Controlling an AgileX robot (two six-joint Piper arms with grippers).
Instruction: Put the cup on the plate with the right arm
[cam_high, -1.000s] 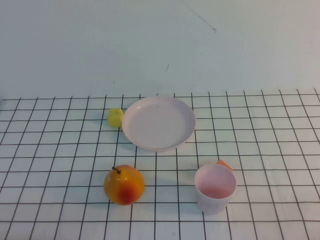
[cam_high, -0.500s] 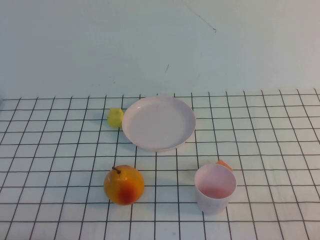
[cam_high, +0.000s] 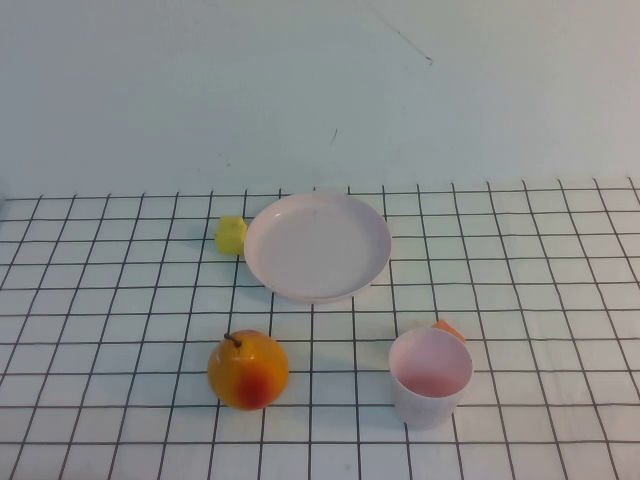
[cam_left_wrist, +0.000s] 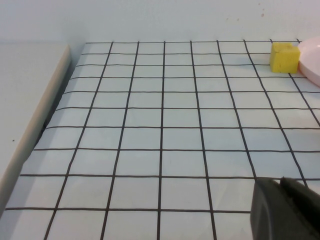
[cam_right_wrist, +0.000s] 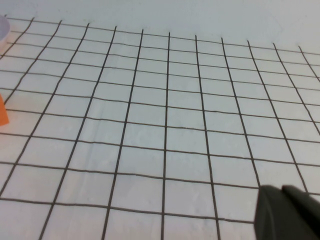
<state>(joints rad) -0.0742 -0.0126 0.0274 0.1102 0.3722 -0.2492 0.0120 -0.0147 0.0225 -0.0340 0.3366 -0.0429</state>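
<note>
The pale pink cup (cam_high: 430, 378) stands upright and empty at the front right of the grid-lined table. The round pale pink plate (cam_high: 317, 247) lies empty further back, near the middle. Neither arm shows in the high view. My right gripper (cam_right_wrist: 283, 210) shows only as dark fingertips pressed together, well above bare grid cloth to the right of the cup and holding nothing. My left gripper (cam_left_wrist: 283, 206) is likewise shut and empty over the left part of the table. The plate's edge shows in the left wrist view (cam_left_wrist: 311, 60).
An orange-yellow fruit (cam_high: 248, 369) sits at the front left. A yellow cube (cam_high: 231, 234) rests by the plate's left rim and shows in the left wrist view (cam_left_wrist: 284, 57). A small orange cube (cam_high: 449, 329) lies just behind the cup and shows in the right wrist view (cam_right_wrist: 2, 112).
</note>
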